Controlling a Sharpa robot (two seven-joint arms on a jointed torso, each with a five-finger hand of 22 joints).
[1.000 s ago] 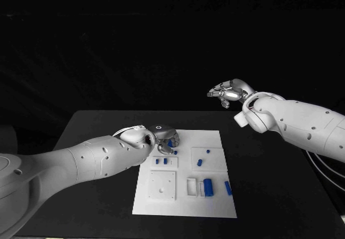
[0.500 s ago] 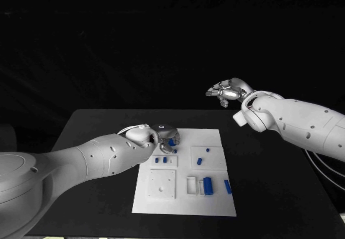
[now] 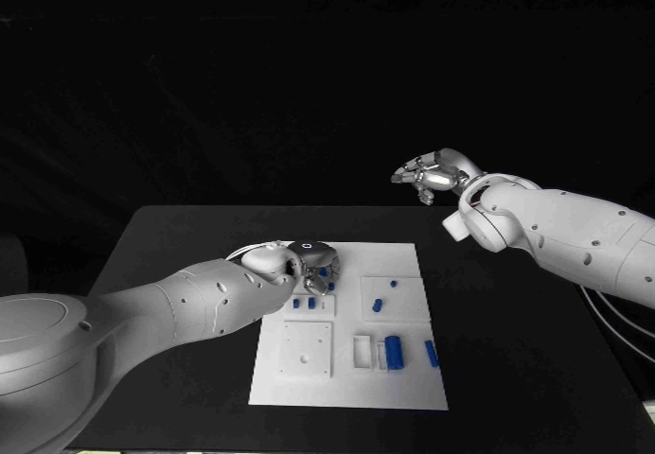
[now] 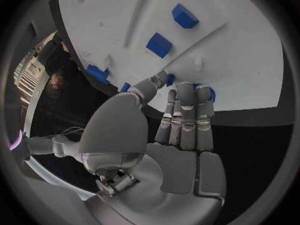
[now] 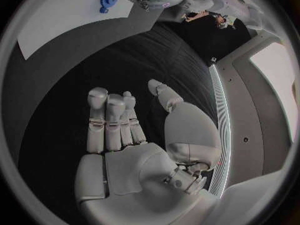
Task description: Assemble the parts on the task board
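The left hand (image 3: 309, 265) is reaching over the far left corner of the board (image 3: 410, 378). Its fingers (image 4: 187, 110) are touching a small blue part (image 4: 208, 92) at the board's edge; I cannot tell if they are holding it. The right hand (image 3: 434, 175) is hanging high and far from the board, fingers loose, holding nothing. So the left hand is much nearer the part.
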